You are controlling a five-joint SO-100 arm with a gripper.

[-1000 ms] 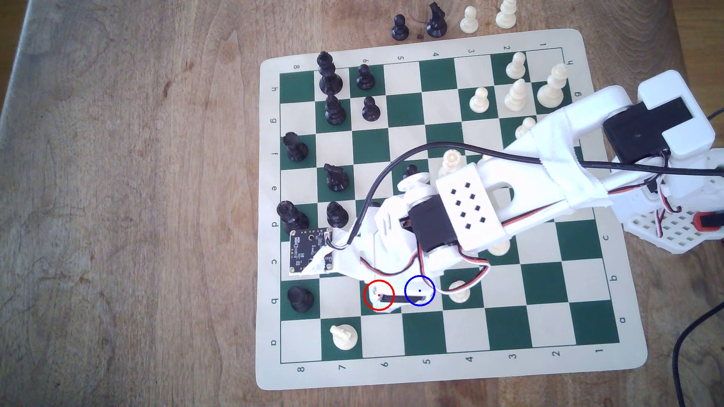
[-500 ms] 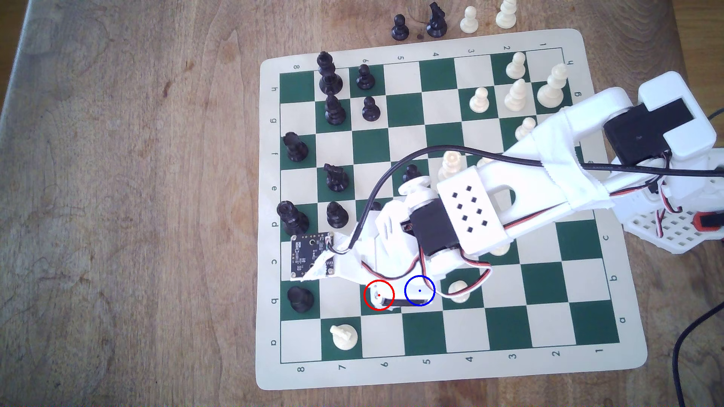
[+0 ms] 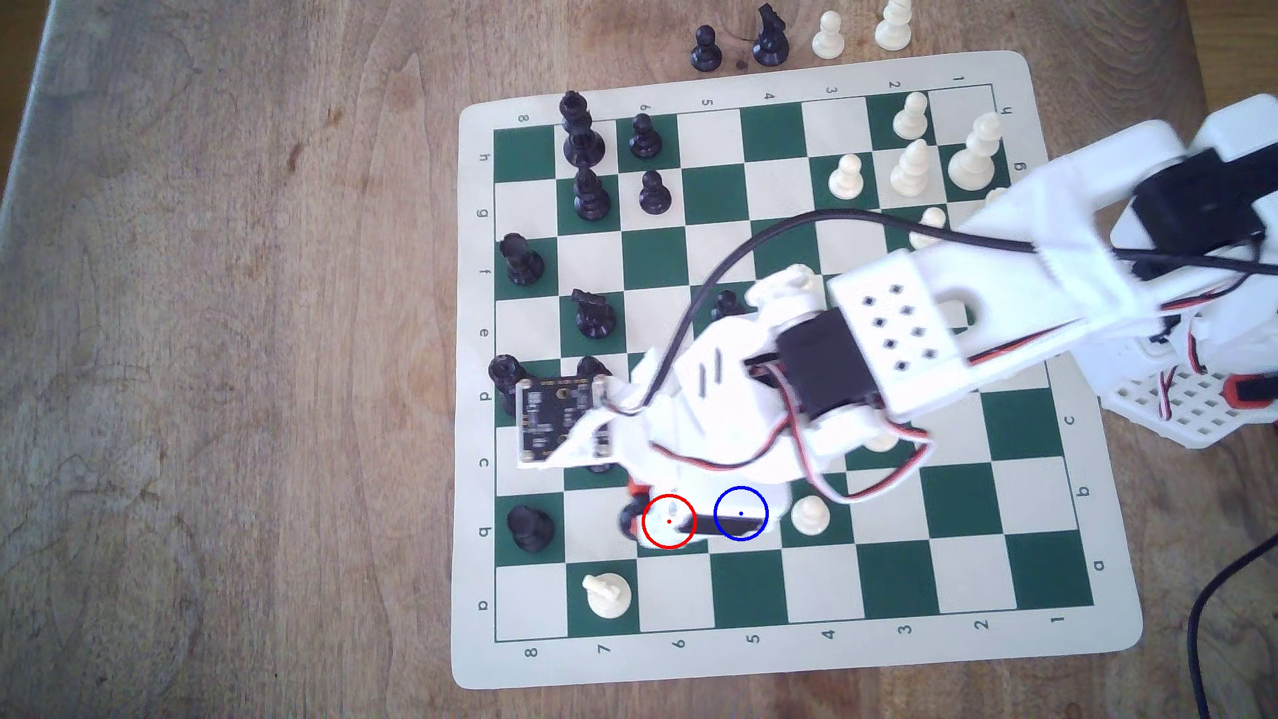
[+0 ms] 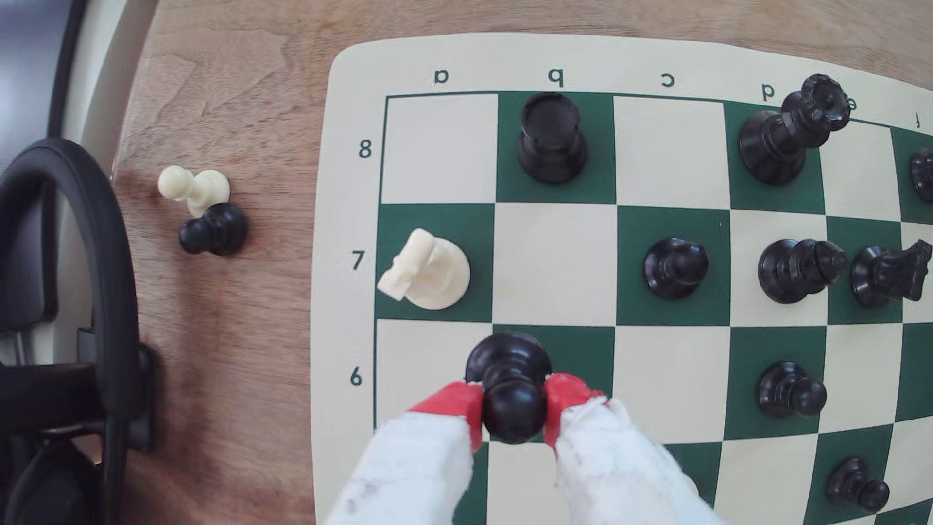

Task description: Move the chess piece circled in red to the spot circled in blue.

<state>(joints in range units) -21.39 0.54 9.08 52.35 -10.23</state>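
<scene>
pincer [image 4: 512,404] clamping black pawn [image 4: 510,383], near board edge [image 4: 348,323]

A home-like hobby setting: a roll-up chess mat [image 3: 795,657] on a worn wooden table [image 3: 207,346].

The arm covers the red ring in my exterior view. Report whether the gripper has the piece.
Observer: Yes. The wrist view shows the red-tipped gripper shut on the ball head of the small glossy black pawn.
Operator: State where its base is.
Observer: Over the dark green b6 square. It is clear of the board.
Operator: Name what stands on c7.
Observer: Another black pawn, upright and apart from the held one.
</scene>
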